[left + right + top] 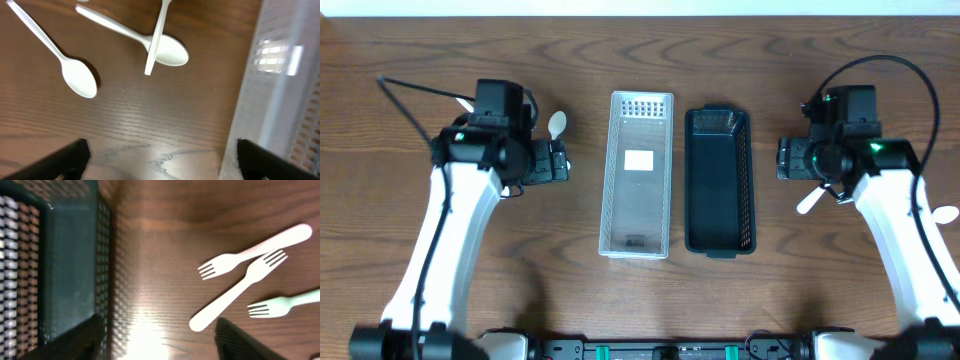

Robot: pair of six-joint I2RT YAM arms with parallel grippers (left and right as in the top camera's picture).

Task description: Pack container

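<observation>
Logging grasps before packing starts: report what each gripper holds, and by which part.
Nothing is held. The left gripper is open, short of the spoons; the right gripper is open beside the forks, with nothing between its fingers.

Overhead even, bright, sharp. Wrist views soft, perhaps motion-blurred; glare patch on table (pixel 142 330); spoon (pixel 80 80) casts short shadow.

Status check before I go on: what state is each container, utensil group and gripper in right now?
white container: upright, empty but for a label on its floor
dark container: upright, empty
spoons: loose on the table, one handle lying across another spoon
forks: loose on the table, none packed
left gripper: open, holding nothing
right gripper: open, holding nothing
</observation>
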